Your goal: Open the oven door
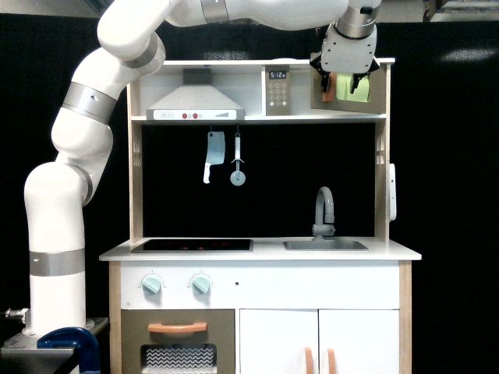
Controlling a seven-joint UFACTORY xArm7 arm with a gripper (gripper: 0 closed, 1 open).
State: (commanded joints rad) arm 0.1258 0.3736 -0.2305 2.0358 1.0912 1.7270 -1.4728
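The oven door (366,92) sits in the upper right compartment of the toy kitchen (265,273), just to the exterior view's right of the grey keypad panel (278,90). It is a small taupe door with a yellow-green window and a short vertical orange handle (328,88) along its left edge. The gripper (341,80) hangs directly in front of the door's upper left part, one dark finger (326,80) at the handle and another over the window. The fingers stand apart, but whether they actually press on the handle cannot be told from this view.

The white arm (86,132) arches over the kitchen from a base at the exterior view's left. Below the shelf hang a toy cleaver (210,154) and a pizza cutter (237,162). Lower down are the grey faucet (323,210), the sink (325,245), the black cooktop (192,245) and two mint knobs (176,284).
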